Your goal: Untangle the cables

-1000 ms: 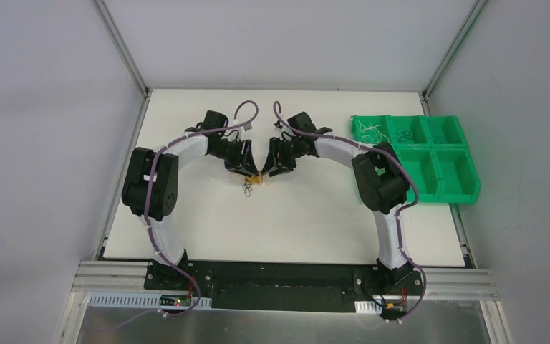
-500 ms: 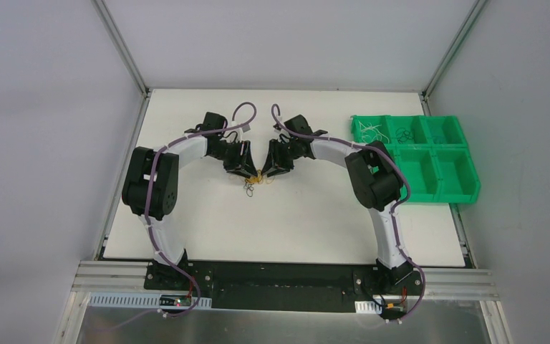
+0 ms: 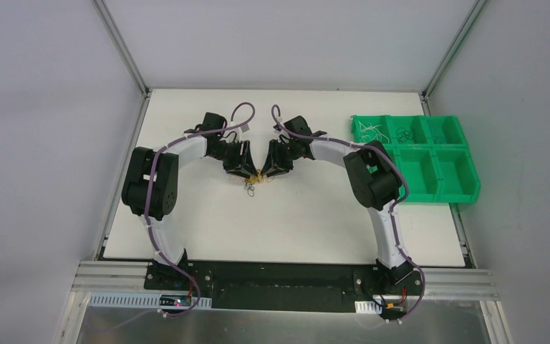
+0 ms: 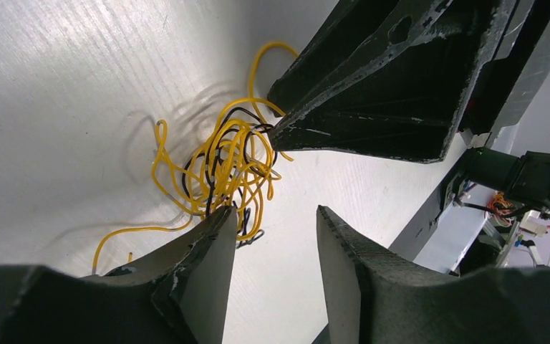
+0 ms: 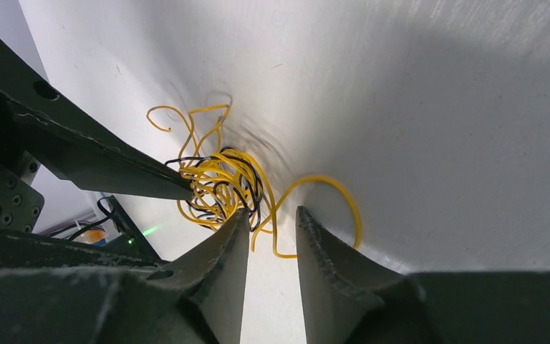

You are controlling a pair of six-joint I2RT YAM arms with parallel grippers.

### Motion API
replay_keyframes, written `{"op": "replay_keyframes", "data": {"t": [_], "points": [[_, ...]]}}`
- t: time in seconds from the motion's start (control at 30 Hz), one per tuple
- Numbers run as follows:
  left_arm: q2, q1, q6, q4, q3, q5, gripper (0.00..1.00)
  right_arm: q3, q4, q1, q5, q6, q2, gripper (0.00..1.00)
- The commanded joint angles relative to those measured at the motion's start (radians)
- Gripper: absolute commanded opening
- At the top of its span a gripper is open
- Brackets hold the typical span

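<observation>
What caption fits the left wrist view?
Left gripper and right gripper flank a yellow-and-black wire tangle on the white table.

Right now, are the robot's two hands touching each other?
Apart. In the left wrist view, the left hand sits below the right hand's tip. The tangled yellow and black cables and bare table show between them.

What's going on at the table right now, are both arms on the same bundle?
Both arms reach to mid-table over one small tangle of yellow and black wires. The left tool stands open, one finger against the tangle's edge. The right tool is open too, with a yellow strand running through its gap, not visibly clamped. The wires lie knotted together on the table. At the right, a green bin tray holds a few loose wires.
</observation>
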Motion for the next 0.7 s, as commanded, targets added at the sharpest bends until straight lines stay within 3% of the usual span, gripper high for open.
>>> {"op": "replay_keyframes", "data": {"t": [0.0,0.67], "points": [[-0.058,0.019,-0.020,0.000,0.008,0.000,0.43,-0.003,0.000,0.005,0.034,-0.006,0.001,0.33],[-0.100,0.024,-0.042,0.024,-0.021,0.053,0.44,-0.014,-0.006,0.005,0.028,0.002,0.004,0.32]]}}
